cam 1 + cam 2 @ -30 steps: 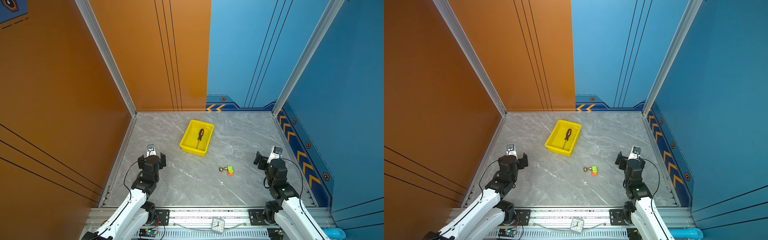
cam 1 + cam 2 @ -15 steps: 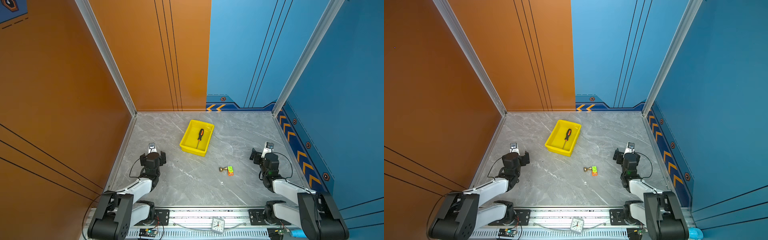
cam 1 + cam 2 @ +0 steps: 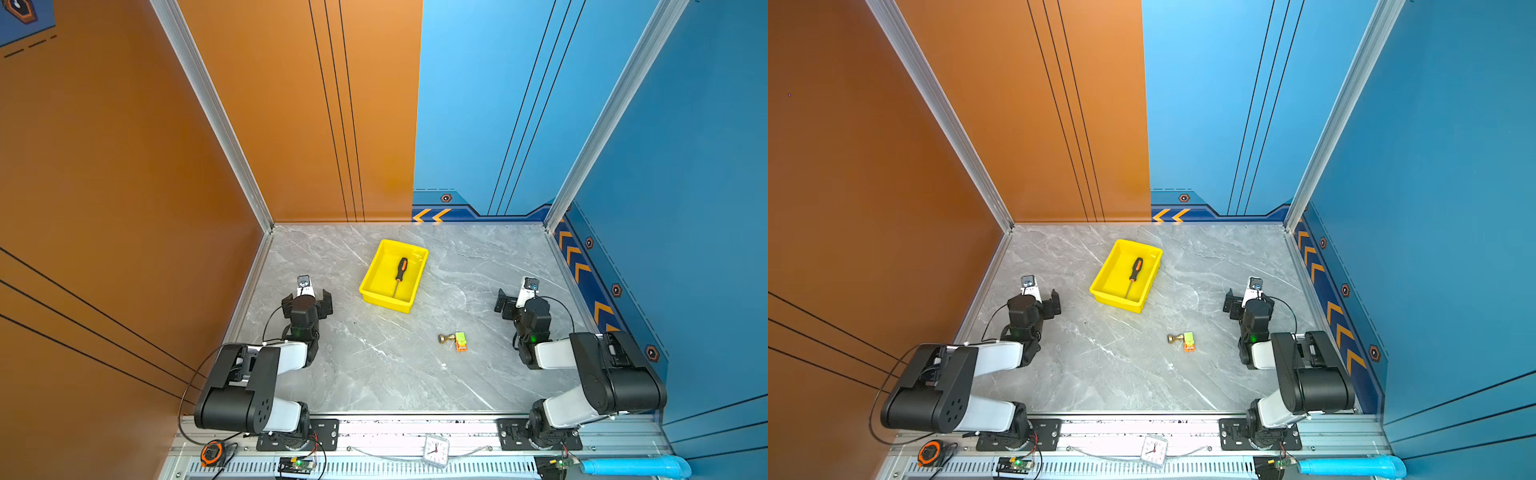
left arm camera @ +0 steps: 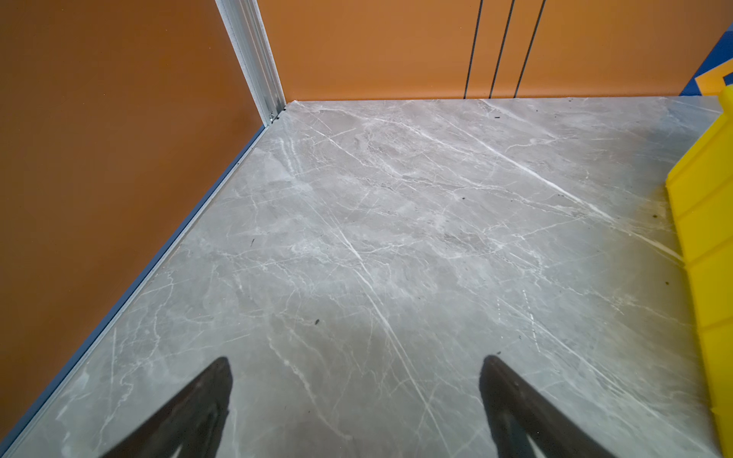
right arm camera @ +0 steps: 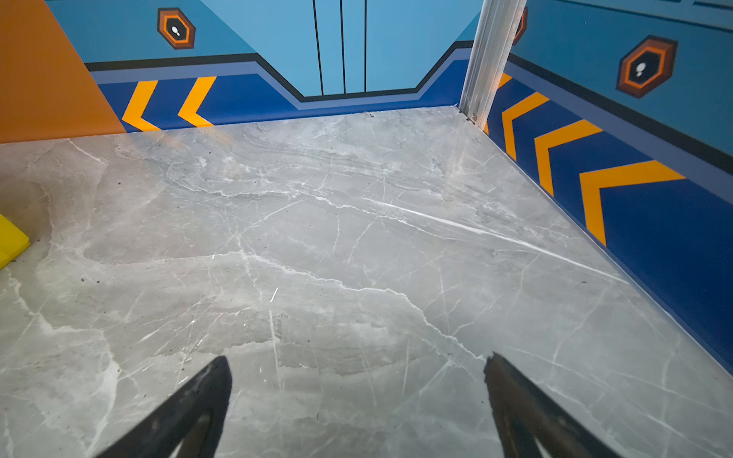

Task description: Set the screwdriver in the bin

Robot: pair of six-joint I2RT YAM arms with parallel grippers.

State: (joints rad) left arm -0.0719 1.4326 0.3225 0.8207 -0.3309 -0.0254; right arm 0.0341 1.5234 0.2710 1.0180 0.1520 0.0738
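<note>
The screwdriver (image 3: 400,274) (image 3: 1134,271), black handle with orange accents, lies inside the yellow bin (image 3: 385,301) (image 3: 1116,302) at the middle back of the table. Its shaft points toward the front. My left gripper (image 3: 307,298) (image 4: 357,365) hovers low over bare marble to the left of the bin, open and empty. My right gripper (image 3: 521,297) (image 5: 357,363) is far to the right of the bin, also open with nothing between its fingers. The bin's outer wall (image 4: 706,238) shows at the edge of the left wrist view, and one corner of the bin (image 5: 11,242) shows in the right wrist view.
A small brass knob (image 3: 444,338) and a green-and-orange block (image 3: 460,341) lie side by side in front of the bin, toward the right. Orange and blue walls enclose three sides. A clock (image 3: 435,451) and a tape measure (image 3: 212,454) sit on the front rail.
Both arms have folded, elbows now high at the front corners. The grippers stay open near the same spots. Screwdriver and bin have not moved.
</note>
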